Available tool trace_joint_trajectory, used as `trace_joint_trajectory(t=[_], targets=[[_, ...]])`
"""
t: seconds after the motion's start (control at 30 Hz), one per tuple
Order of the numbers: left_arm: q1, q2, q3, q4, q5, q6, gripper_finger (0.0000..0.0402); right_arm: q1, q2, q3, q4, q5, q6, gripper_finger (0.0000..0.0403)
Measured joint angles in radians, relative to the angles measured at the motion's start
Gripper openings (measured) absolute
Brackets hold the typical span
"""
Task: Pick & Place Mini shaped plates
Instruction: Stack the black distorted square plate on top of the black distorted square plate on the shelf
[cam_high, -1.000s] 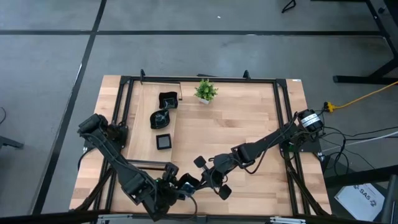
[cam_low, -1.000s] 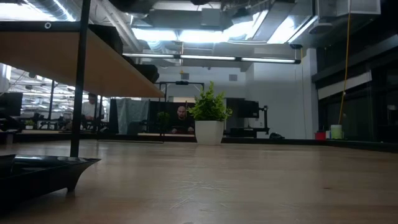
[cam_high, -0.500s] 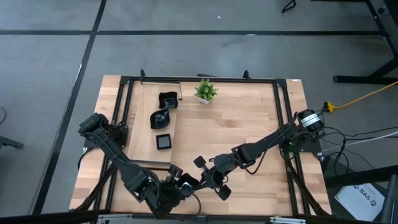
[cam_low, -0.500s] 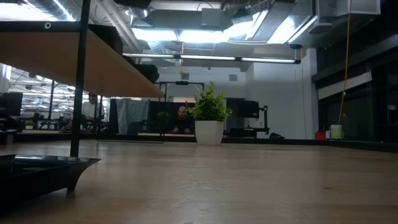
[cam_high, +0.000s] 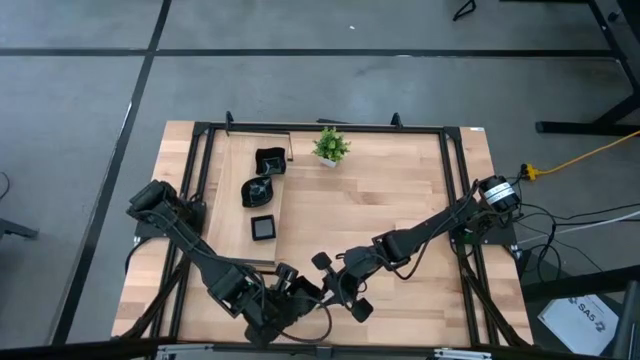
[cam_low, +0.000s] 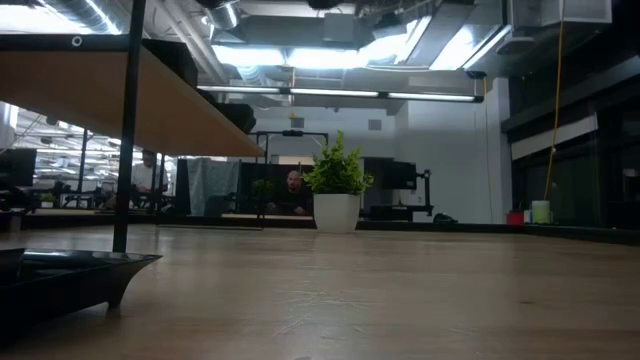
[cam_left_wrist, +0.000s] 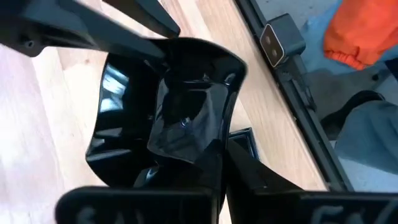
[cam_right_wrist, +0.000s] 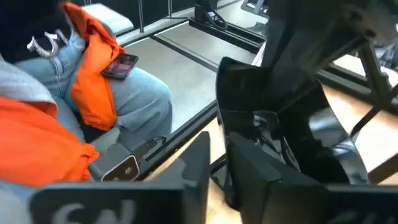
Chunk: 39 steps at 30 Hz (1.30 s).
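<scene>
A glossy black wavy-rimmed mini plate (cam_left_wrist: 180, 106) hangs above the table's near edge between my two grippers. My left gripper (cam_left_wrist: 208, 158) is shut on its near rim; in the high view that gripper (cam_high: 297, 291) sits near the front edge. My right gripper (cam_right_wrist: 217, 158) stands opposite, with a narrow gap between its fingers and the plate's (cam_right_wrist: 280, 124) far rim (cam_left_wrist: 169, 45) inside that gap. In the high view the right gripper (cam_high: 330, 287) shows close beside the left one. Three more mini plates (cam_high: 270, 160) (cam_high: 258, 190) (cam_high: 263, 228) lie flat at the far left. My left gripper pinches the plate's rim (cam_left_wrist: 214, 146) between its two fingers, on the side away from the right gripper. The fingers slant downward from the table's near left. The plate stands on edge, clear of the table. My right gripper's fingers flank the opposite rim; whether they touch it, I cannot tell.
A small potted plant (cam_high: 331, 146) stands at the far middle. A black frame (cam_high: 455, 190) rings the table. One plate (cam_low: 70, 275) shows low in the low view under a wooden shelf (cam_low: 120, 95). A seated person in orange (cam_right_wrist: 43, 143) is just beyond the near edge.
My left gripper has moved a little toward the table's right, closer to the right gripper and the plate between them. The right arm has stayed where it was.
</scene>
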Motion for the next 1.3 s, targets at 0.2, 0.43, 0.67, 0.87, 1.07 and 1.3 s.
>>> trace_joint_trajectory(t=[0.2, 0.43, 0.67, 0.87, 1.07, 1.3], targets=[[0.0, 0.0, 0.0, -0.005, 0.017, -0.042, 0.0003, -0.001, -0.004, 0.0, -0.026, -0.001, 0.106, 0.0129], [0.001, -0.024, 0.0, -0.096, 0.021, -0.082, 0.0003, 0.024, -0.122, 0.0, -0.174, 0.077, 0.142, 0.0169], [0.004, -0.104, 0.0, -0.174, -0.018, -0.109, 0.0003, 0.106, -0.185, -0.001, -0.339, 0.319, 0.19, 0.017], [0.004, -0.193, 0.0, -0.193, -0.091, -0.106, 0.0003, 0.136, -0.187, -0.001, -0.351, 0.349, 0.215, 0.0166], [0.007, -0.282, 0.0, -0.193, -0.206, -0.027, 0.0003, 0.135, -0.187, -0.001, -0.352, 0.351, 0.264, 0.0156], [0.06, -0.381, 0.0, -0.233, -0.306, 0.023, 0.0003, 0.136, -0.182, -0.001, -0.351, 0.35, 0.37, 0.0153]])
